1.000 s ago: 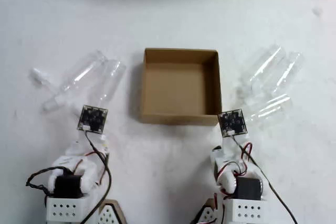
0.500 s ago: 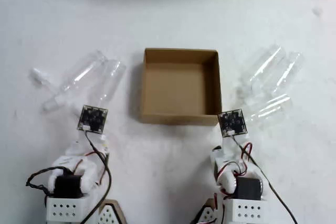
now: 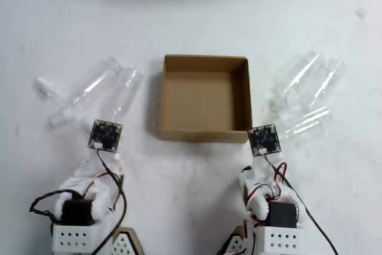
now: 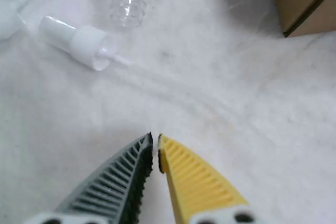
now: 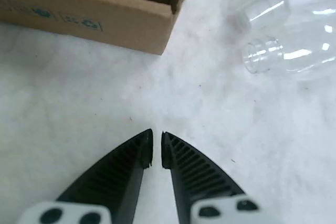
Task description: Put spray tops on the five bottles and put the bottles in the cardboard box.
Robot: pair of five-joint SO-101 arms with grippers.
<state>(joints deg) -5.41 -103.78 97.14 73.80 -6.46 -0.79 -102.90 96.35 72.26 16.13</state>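
high: overhead, down on table [image 3: 191, 22] | wrists: close, low, forward | shared: cardboard box [image 3: 203, 133] corner, seemingly

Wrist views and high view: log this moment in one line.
left pincer shut, holding nothing | right pincer shut, holding nothing | bottles lying on table beside cardboard box | spray top loose on table

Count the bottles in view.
5. Left of the box, bottle and bottle lie side by side. Right of it, bottle and bottle lie side by side, and another bottle lies just apart. None is in the box.
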